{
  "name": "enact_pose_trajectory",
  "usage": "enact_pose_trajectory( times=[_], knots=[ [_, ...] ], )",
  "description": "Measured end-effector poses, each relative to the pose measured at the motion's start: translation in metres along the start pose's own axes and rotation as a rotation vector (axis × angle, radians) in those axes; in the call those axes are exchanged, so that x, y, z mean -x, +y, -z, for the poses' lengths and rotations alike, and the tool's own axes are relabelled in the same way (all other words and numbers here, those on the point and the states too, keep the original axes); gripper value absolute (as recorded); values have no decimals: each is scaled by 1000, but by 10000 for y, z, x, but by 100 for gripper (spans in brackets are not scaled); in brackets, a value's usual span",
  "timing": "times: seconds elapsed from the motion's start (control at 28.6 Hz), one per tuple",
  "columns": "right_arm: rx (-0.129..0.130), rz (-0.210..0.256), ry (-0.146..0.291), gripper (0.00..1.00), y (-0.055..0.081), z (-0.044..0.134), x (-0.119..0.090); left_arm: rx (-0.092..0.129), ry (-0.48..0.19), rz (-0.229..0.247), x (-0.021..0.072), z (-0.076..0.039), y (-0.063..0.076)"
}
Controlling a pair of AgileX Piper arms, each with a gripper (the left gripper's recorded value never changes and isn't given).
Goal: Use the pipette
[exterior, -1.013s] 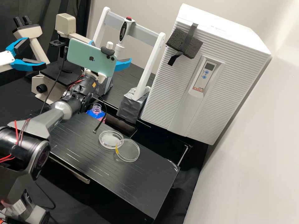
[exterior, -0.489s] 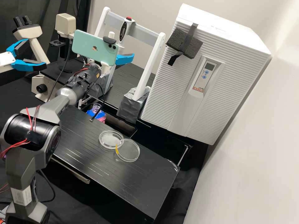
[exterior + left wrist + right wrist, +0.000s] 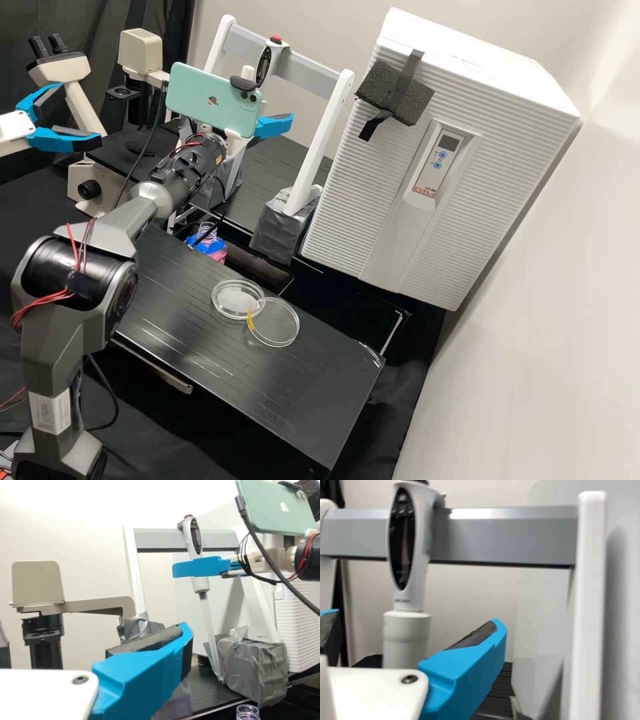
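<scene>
The white pipette [image 3: 263,64] hangs upright on the grey bar of a white rack [image 3: 313,70]. My right gripper [image 3: 257,119] is open at the rack, one blue finger on each side of the pipette's lower body [image 3: 406,635], apart from it. Seen from the left wrist, a right finger [image 3: 202,566] crosses the pipette [image 3: 196,545] below its display. My left gripper [image 3: 77,113] hangs open and empty at the far left by the microscope, well away from the rack; one of its fingers [image 3: 145,675] shows in the foreground.
Two clear petri dishes [image 3: 237,298] [image 3: 274,322] lie on the black platform [image 3: 280,393]. An open bottle [image 3: 209,240] of pink liquid stands behind the platform's far edge. A microscope [image 3: 83,167] stands at the left and a big white ribbed machine [image 3: 467,173] at the right.
The right arm has moved toward the rack, bringing its open fingers around the pipette. The left gripper has stayed where it was.
</scene>
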Motion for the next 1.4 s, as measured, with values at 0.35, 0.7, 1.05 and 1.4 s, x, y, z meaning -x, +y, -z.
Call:
enact_pose_trajectory(
  times=[0.35, 0.7, 1.05, 1.4],
  knots=[
    [18, 2, -6, 0, 28, 29, -32, 0, 0, 0, 0, 0, 0],
    [26, 15, -26, 0, -39, -29, -89, 0, 0, 0, 0, 0, 0],
    [14, 40, -50, 0, -109, -79, -130, 0, 0, 0, 0, 0, 0],
    [13, 37, -47, 0, -97, -66, -133, 0, 0, 1, -1, 0, -3]
  ],
)
